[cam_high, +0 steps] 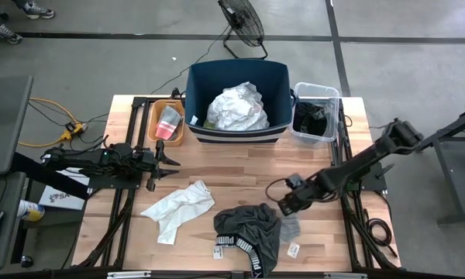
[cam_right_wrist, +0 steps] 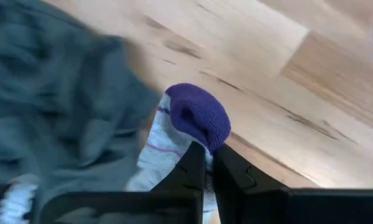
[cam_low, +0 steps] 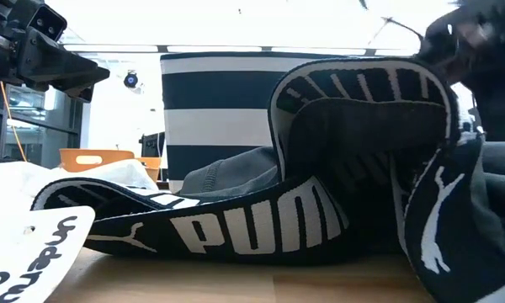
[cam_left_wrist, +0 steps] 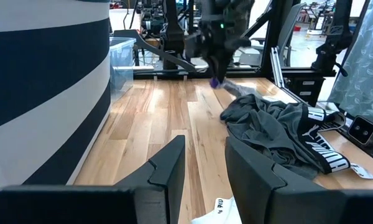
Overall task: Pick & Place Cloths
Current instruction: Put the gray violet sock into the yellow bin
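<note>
My right gripper [cam_high: 284,207] is shut on a grey-white sock with a purple toe [cam_right_wrist: 199,118], just right of the dark grey shorts [cam_high: 248,226]. The shorts lie crumpled near the table's front edge, their lettered waistband [cam_low: 236,227] toward the front. A white cloth [cam_high: 178,208] lies flat on the table to their left. My left gripper [cam_left_wrist: 205,152] waits at the table's left side, level and open, nothing between its fingers. My right gripper pinches the sock just behind its purple toe [cam_right_wrist: 188,138] between its two fingers. The fingers [cam_right_wrist: 193,163] come from above, slanting down. The toe end is raised off the wood. The rest of the sock [cam_high: 291,226] trails down beside the shorts.
A big navy bin [cam_high: 198,85] with a white cloth inside stands at the back centre. A small orange tray [cam_high: 153,116] is to its left. A clear box [cam_high: 332,101] holding dark cloth stands to its right. A paper tag [cam_high: 294,249] lies near the front edge.
</note>
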